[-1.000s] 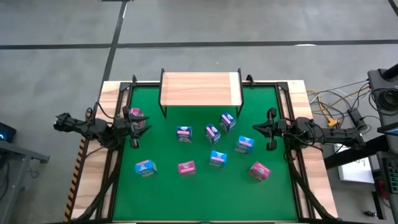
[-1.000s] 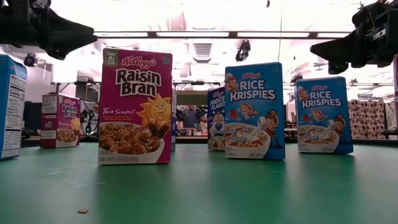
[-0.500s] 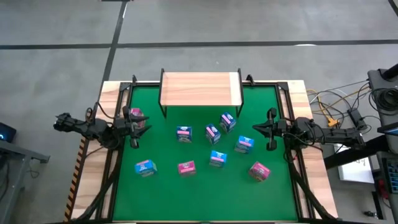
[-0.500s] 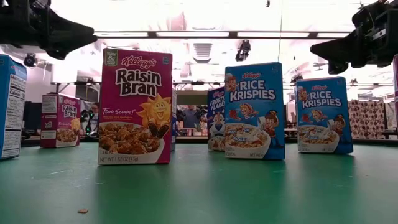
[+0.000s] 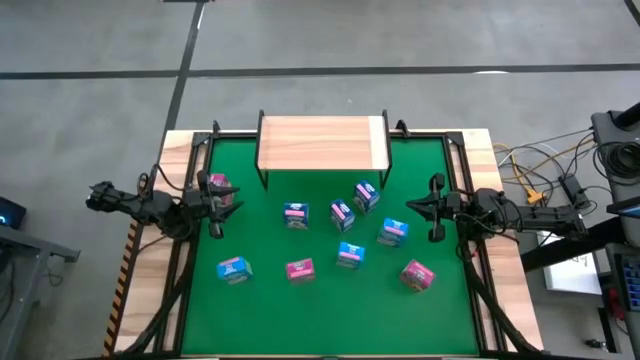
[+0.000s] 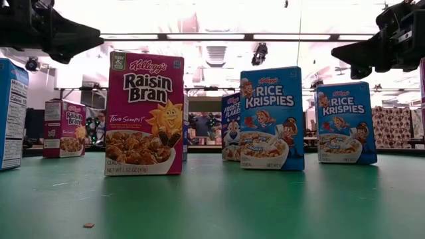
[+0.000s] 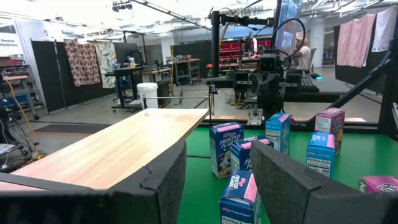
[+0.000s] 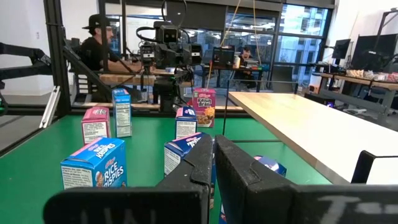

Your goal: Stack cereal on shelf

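Cereal boxes (image 5: 342, 213), nine small cartons in blue or pink with printed fronts, stand scattered on a green mat (image 5: 270, 240) that covers a light wooden worktop (image 5: 150, 290). At the far edge of the mat sits the shelf (image 5: 322, 143), a low plank of pale wood on thin black legs. From above, its top shows bare wood and no box on it.

Two dark robot arms reach in from the sides. The left end effector (image 5: 228, 204) hangs over the left edge of the mat, pointing right. A pink carton (image 5: 217, 185) stands just beside it on the far side. In the left wrist view its two dark fingers (image 7: 165, 177) are set moderately apart and grip nothing; blue cartons stand on the mat farther off, seen through the gap. The right end effector (image 5: 412, 207) hangs over the right side of the mat, pointing left, with its fingers pressed together on nothing. A blue carton (image 5: 393, 232) stands near it, a little nearer the camera side.

From mat height, a pink Raisin Bran carton (image 6: 144, 114) and a blue Rice Krispies carton (image 6: 272, 118) stand upright, with both arms raised well above them.

Nothing has changed over the last second: both arms and every carton sit where they were. That suggests a pause with the stacking not yet begun. All nine cartons are still to be lifted onto the shelf, and the pink carton by the left arm looks the likeliest first pick.
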